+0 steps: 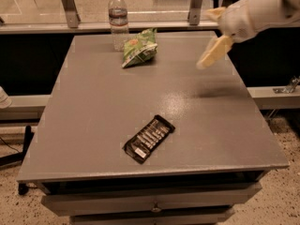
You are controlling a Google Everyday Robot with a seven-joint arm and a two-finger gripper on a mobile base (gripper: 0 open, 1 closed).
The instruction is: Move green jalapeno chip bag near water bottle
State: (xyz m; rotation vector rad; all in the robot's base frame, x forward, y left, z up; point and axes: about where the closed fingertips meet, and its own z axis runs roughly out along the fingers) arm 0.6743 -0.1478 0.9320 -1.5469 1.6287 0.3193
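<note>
The green jalapeno chip bag (139,47) lies crinkled on the far part of the grey table (93,107). It sits just right of the water bottle (118,20), close to its base. The clear bottle with a white cap stands upright at the table's far edge. My gripper (212,34) hovers above the table's far right side, well to the right of the bag. It is open and holds nothing. One pale finger (211,55) points down and to the left.
A flat black rectangular packet (149,138) lies near the table's front middle. A rail with metal posts (69,6) runs behind the table. Drawers (154,203) sit under the table's front edge. My white arm (262,13) enters from the upper right.
</note>
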